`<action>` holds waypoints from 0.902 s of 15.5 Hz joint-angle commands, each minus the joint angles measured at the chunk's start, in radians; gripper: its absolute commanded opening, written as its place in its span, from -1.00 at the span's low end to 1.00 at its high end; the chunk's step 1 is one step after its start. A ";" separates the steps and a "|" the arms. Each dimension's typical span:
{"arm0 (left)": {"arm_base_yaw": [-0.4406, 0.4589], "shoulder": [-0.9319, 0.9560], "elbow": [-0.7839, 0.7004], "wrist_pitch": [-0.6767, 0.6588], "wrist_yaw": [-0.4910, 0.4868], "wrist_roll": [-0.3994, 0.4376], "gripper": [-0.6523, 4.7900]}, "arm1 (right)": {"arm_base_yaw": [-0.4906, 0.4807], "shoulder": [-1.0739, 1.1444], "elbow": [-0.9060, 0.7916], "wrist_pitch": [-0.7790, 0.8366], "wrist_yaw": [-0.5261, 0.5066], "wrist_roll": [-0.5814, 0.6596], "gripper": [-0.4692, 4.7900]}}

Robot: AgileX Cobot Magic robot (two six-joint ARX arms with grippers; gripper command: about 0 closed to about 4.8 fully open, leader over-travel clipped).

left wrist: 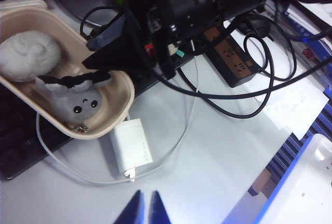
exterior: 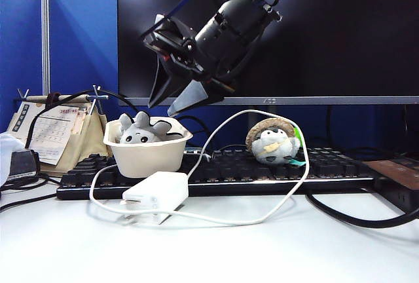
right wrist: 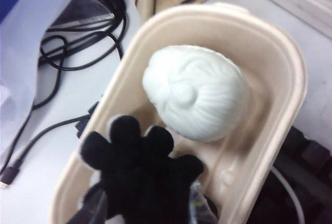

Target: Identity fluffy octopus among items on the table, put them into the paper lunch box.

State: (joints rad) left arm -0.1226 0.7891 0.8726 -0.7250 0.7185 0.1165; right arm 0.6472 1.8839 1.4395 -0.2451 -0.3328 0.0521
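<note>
Here the plush octopus (exterior: pixel 139 131) is lying inside the paper box (exterior: pixel 148 155), which is sitting on the keyboard (exterior: pixel 229 168) at the left. The right gripper (exterior: pixel 171 93) is hanging just above it, jaws spread, gripping nothing. The left gripper (left wrist: pixel 145 209) is hovering higher, its tips nearly together.

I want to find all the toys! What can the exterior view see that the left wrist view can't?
Only exterior: the straw-hat plush on the keyboard. Only left wrist: the left gripper, tips closed, over bare table near the adapter. Both: the fluffy octopus inside the paper lunch box, the white adapter in front, the power strip, and the open right gripper above the box.
</note>
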 commanded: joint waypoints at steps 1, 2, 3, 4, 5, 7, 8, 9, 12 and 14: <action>0.001 -0.002 0.004 0.009 0.000 0.008 -0.65 | 0.002 -0.034 0.008 0.016 -0.002 0.000 -0.05; 0.001 -0.002 0.004 0.010 0.000 0.008 -0.65 | 0.002 -0.053 0.009 0.016 -0.002 0.000 -0.05; 0.001 -0.002 0.004 0.009 0.000 0.008 -0.65 | 0.001 -0.073 0.009 0.012 -0.002 0.000 -0.05; 0.001 -0.002 0.004 0.009 0.000 0.008 -0.65 | 0.001 -0.101 0.010 0.004 -0.002 0.000 -0.05; 0.001 -0.002 0.004 0.010 0.000 0.008 -0.65 | 0.001 -0.135 0.010 -0.011 -0.002 0.000 -0.05; 0.001 -0.002 0.004 0.010 0.000 0.008 -0.65 | 0.001 -0.222 0.009 -0.078 -0.002 -0.001 -0.05; 0.001 -0.002 0.004 0.010 0.000 0.008 -0.65 | 0.001 -0.266 0.010 -0.124 -0.002 0.000 -0.05; 0.001 -0.002 0.004 0.012 0.000 0.008 -0.65 | 0.001 -0.313 0.009 -0.174 -0.001 -0.001 -0.05; 0.001 -0.002 0.004 0.028 0.000 0.006 -0.65 | 0.001 -0.454 0.009 -0.284 0.002 -0.001 -0.05; 0.001 -0.002 0.005 0.028 0.000 0.005 -0.65 | 0.001 -0.555 0.009 -0.333 0.003 -0.001 -0.05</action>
State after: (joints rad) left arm -0.1226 0.7887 0.8726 -0.7132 0.7155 0.1165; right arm 0.6472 1.3590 1.4429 -0.5568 -0.3325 0.0521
